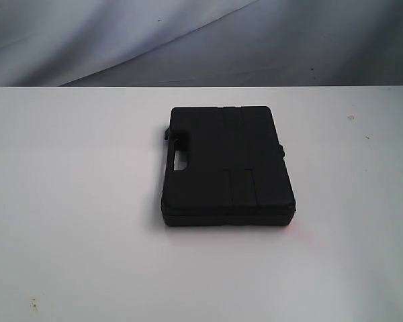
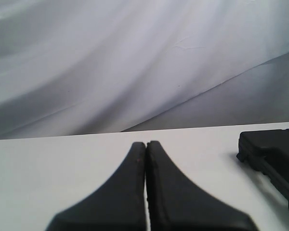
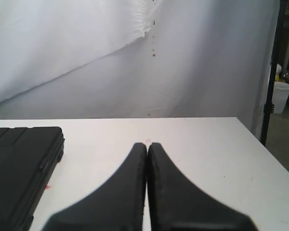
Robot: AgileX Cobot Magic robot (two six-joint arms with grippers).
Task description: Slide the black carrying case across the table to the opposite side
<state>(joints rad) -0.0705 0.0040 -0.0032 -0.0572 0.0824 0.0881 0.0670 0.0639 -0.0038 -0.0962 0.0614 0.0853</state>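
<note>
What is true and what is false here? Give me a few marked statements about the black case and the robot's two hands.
1. The black case lies flat on the white table. True.
2. The left hand grips the case. False: it is shut on nothing, and the case sits off to its side, apart from it.
3. The right hand is shut and holds nothing. True.
4. The case's lid stands open. False: the case is closed.

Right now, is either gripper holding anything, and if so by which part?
Nothing is held. The left gripper and right gripper are shut and empty, clear of the black case on the table.
</note>
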